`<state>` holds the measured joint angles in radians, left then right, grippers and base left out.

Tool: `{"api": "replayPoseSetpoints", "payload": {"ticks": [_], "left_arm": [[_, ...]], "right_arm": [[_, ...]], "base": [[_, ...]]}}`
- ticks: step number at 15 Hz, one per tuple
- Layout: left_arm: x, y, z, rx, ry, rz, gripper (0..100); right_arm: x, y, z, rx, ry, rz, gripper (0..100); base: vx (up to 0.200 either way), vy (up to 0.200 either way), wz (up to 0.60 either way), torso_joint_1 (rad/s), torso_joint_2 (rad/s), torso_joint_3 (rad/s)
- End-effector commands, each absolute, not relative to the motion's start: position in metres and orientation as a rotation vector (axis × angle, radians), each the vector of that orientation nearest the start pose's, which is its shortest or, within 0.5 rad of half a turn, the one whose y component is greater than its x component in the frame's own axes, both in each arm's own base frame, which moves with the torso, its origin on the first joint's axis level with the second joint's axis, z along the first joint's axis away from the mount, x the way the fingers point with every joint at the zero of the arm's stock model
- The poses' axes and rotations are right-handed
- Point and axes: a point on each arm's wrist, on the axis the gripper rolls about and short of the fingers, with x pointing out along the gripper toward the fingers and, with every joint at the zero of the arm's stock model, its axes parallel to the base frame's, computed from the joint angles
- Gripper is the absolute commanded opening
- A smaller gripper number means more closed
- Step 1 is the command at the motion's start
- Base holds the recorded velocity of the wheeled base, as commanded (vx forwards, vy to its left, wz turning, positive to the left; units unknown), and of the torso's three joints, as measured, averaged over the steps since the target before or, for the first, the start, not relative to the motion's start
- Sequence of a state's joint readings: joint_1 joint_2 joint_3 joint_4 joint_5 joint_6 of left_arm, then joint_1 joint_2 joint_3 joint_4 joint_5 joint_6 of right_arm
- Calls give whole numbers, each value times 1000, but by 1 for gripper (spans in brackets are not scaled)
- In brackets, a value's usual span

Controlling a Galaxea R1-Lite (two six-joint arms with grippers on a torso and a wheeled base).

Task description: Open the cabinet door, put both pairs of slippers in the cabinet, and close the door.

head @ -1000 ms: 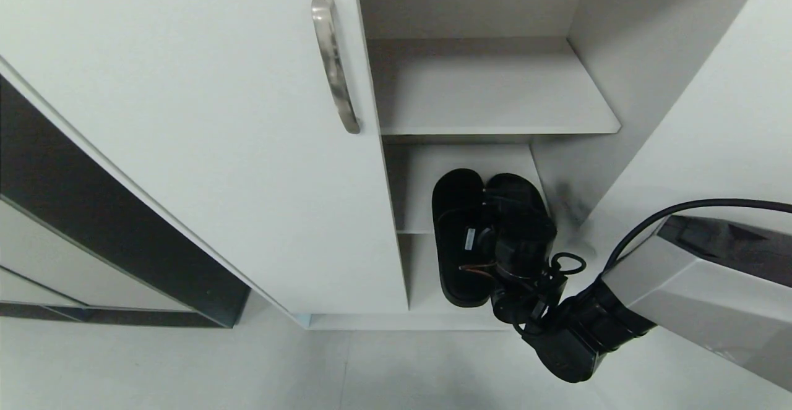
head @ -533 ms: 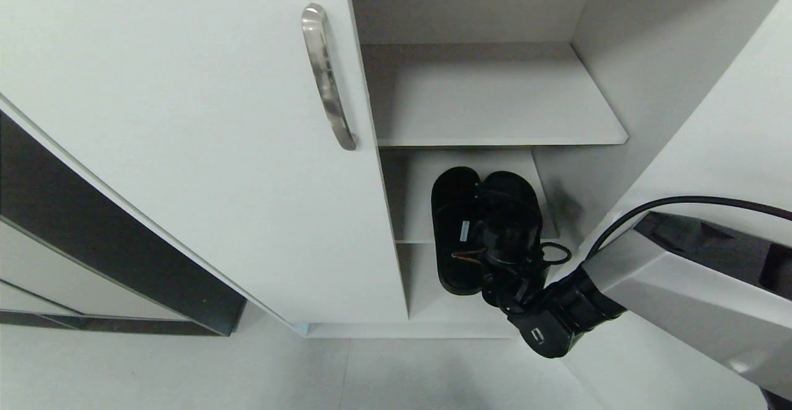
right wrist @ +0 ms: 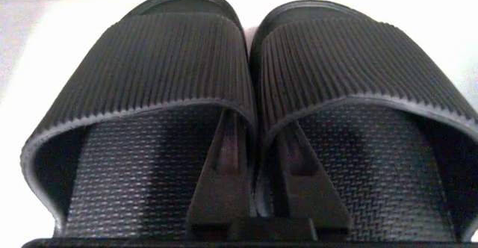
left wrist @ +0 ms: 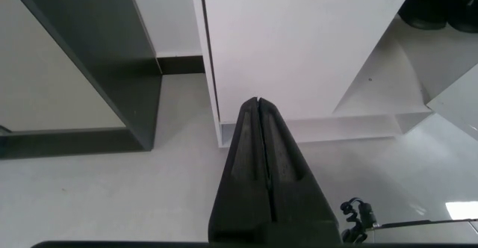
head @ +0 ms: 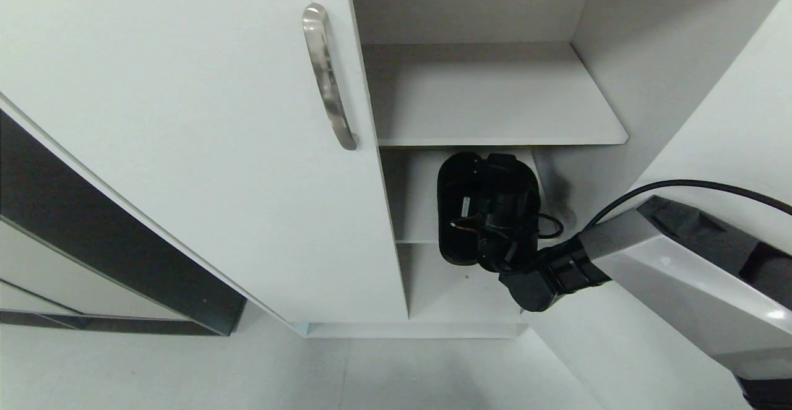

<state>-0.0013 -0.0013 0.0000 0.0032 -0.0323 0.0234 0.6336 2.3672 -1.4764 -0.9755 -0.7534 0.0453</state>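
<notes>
Nearest the robot, above the floor [left wrist: 89, 188] before the cabinet's closed left door [left wrist: 299, 39], the left pincer [left wrist: 258, 106] hangs with its fingers pressed together on nothing. Farther in and to the right, the right pincer [right wrist: 258, 140] is clenched on the pair of black slippers [head: 456, 181]. One finger sits inside each slipper, and the two pinch the touching inner walls between them.

Over the last second the right arm has carried the pair farther into the cabinet [head: 619, 57]. The heels, which hung over the near part of the bottom shelf [head: 445, 298], now jut only a little past the near edge of the middle shelf [head: 413, 193]. The toes have slid in under the upper shelf [head: 495, 94]. Whether the soles rest on the middle shelf cannot be told. The open door [head: 730, 125] stands to the right.

By this reading the pair is all but placed. Letting go and drawing the arm out would come next, with the door to shut later.
</notes>
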Motion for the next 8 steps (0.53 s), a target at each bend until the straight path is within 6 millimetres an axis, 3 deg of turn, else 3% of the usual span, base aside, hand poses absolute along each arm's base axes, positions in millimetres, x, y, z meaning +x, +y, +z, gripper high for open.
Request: {"api": "replayPoseSetpoints", "payload": {"ticks": [1,8], "left_arm": [[-23,-1,75,23,3,-34,0],[-23,-1,75,23,3,-34,0]], "right_arm": [[403,270,138,119,-86,-127,0],[407,270,144,113,-84,-82,0]], "base": [[0,0,0,0,0,0],[0,0,0,0,0,0]]}}
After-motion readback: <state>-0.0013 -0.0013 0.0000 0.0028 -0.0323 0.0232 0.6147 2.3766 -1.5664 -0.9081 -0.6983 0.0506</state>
